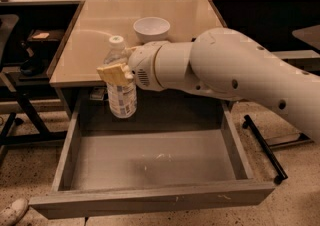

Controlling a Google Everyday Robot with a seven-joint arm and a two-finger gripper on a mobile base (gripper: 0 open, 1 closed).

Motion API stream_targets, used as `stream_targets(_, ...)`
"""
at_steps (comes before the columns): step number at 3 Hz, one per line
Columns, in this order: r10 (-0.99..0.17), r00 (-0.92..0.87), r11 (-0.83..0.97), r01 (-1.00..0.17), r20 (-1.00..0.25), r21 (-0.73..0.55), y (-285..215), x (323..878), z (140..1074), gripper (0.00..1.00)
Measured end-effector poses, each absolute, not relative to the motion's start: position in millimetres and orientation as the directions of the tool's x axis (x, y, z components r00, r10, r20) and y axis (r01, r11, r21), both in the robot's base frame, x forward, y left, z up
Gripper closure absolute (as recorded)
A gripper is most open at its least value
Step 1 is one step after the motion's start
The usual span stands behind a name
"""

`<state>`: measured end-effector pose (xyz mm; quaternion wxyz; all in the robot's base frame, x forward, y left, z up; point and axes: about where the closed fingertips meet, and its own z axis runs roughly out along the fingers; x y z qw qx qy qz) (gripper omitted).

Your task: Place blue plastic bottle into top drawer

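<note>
The blue plastic bottle (121, 89) is clear, with a white cap and a whitish label. It hangs upright in my gripper (116, 72), whose tan fingers (112, 73) are shut around its upper body. Its base is over the back left part of the open top drawer (155, 160), just in front of the tan table's edge and above the drawer floor. The drawer is wide, grey and shallow, with white scuffs on its bottom. My white arm (235, 77) reaches in from the right.
A white bowl (151, 29) stands on the tan table top (100, 35) behind the gripper. A black frame and cables are at the left (20, 70). A black bar (265, 145) lies on the floor right of the drawer. A shoe (12, 211) is at bottom left.
</note>
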<state>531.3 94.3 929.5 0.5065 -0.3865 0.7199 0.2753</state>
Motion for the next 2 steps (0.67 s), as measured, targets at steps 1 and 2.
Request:
stream_targets(1,-0.287,-0.224,0.555,-0.831,-0.932,0.029,98,524,908,1.00)
stream_targets(2,-0.288,-0.255,0.582,-0.812,-0.923,0.043,96,519,864,1.00)
